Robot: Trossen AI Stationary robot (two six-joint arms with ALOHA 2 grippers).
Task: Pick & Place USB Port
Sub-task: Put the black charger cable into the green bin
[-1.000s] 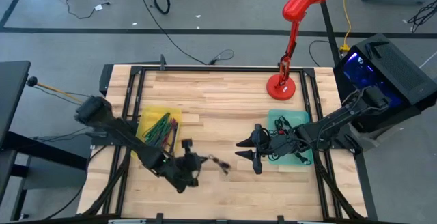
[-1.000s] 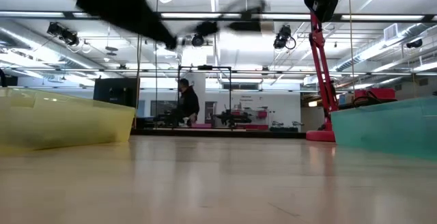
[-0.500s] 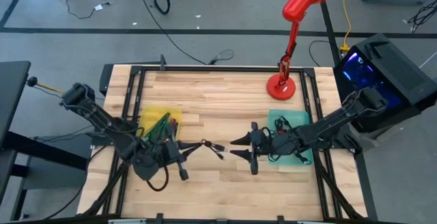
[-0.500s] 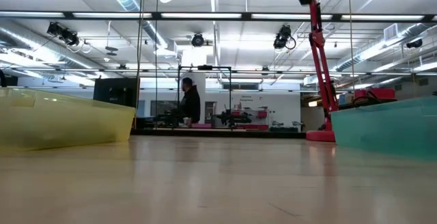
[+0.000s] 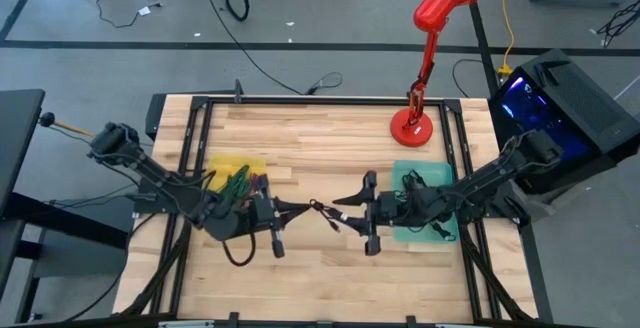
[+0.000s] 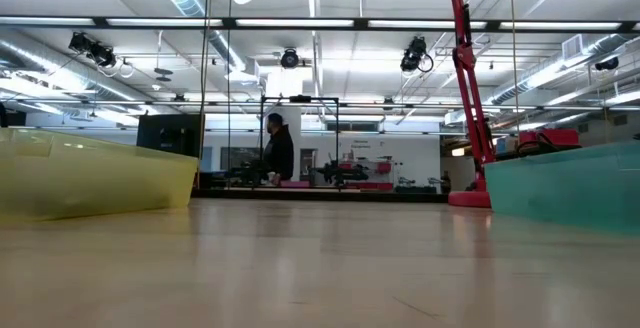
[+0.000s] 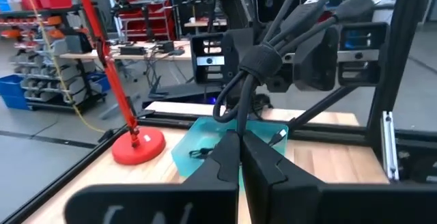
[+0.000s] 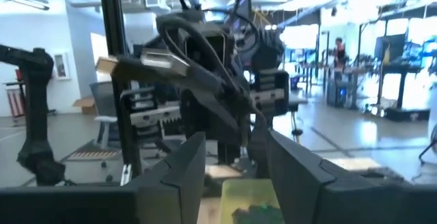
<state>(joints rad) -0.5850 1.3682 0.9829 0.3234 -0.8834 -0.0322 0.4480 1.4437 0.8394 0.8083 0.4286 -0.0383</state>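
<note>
The USB cable (image 5: 318,209) is a black coiled bundle (image 7: 263,63) with a silver plug (image 8: 164,61). It hangs in the air over the middle of the table. My left gripper (image 5: 285,209) points toward the table's right and is shut on the cable. My right gripper (image 5: 342,213) faces it from the right, open, with its fingers (image 8: 191,157) standing either side of the cable's far end. I cannot tell whether they touch it. Neither gripper shows in the low view. My left gripper pinches a strand of the black cable (image 7: 235,132) between its two shut fingers. The fingers lie about level and come from the table's left. The cable is lifted clear of the table, and its tied bundle and plug stick out beyond the fingertips toward the right gripper.
A yellow bin (image 5: 225,168) with green and red pieces sits behind the left gripper. A teal bin (image 5: 445,173) holding more black cables lies under the right arm. A red desk lamp (image 5: 411,128) stands at the far right. A person (image 6: 275,153) stands far off in the room.
My left gripper has swung from near the table's near edge back toward the middle and risen, carrying the cable up with it. It now points level to the right. My right gripper has moved a little toward the left, closing in on the cable.
</note>
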